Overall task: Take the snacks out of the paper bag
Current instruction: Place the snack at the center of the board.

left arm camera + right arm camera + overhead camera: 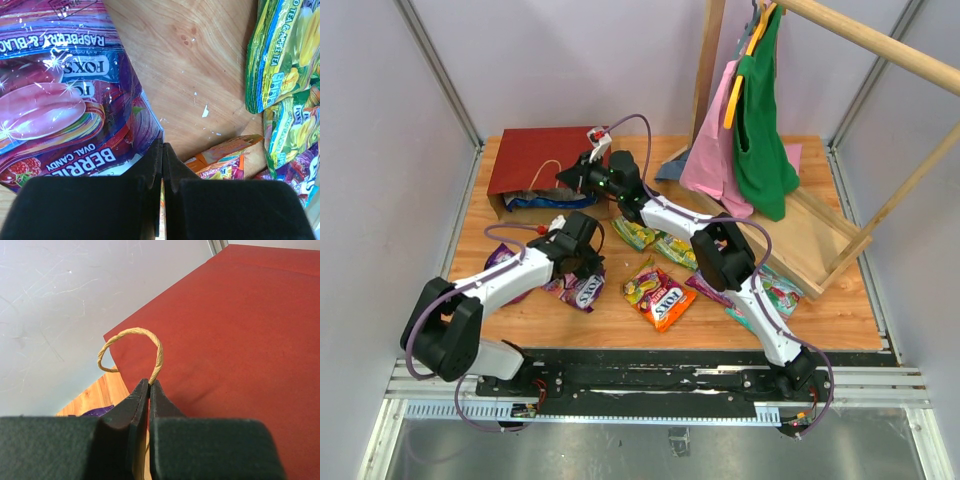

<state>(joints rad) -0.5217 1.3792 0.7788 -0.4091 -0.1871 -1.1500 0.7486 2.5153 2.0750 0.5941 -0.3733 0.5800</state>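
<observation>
While our right gripper [149, 385] pinches the twine handle [131, 333] between fingers brought fully together, our left gripper [161, 147] hangs just above the table [200, 60]. Its fingers are pressed together too, and the corner of a purple packet is caught between them. Under the right gripper lies the paper bag [240, 330], flat on its side at the far left of the table, red face up and mouth turned toward the near side. At that mouth we see a blue packet [545, 200] not yet out. Just left of the left gripper's tips lies the purple packet [60, 100]. An orange packet [220, 152] pokes out from beneath them on the right, and green and yellow packets [280, 55] lie further right. Other snacks [663, 300] are spread across the middle of the table.

We judge the task well along but unfinished, since most packets are out and at least one remains inside. The step in hand looks like holding the bag steady by its handle while the left gripper sets down the purple packet. Next we would let go of the purple packet and keep the handle still so the twine neither slips nor tears. Then we would shake the blue packet out, or bring the left gripper to the mouth.
</observation>
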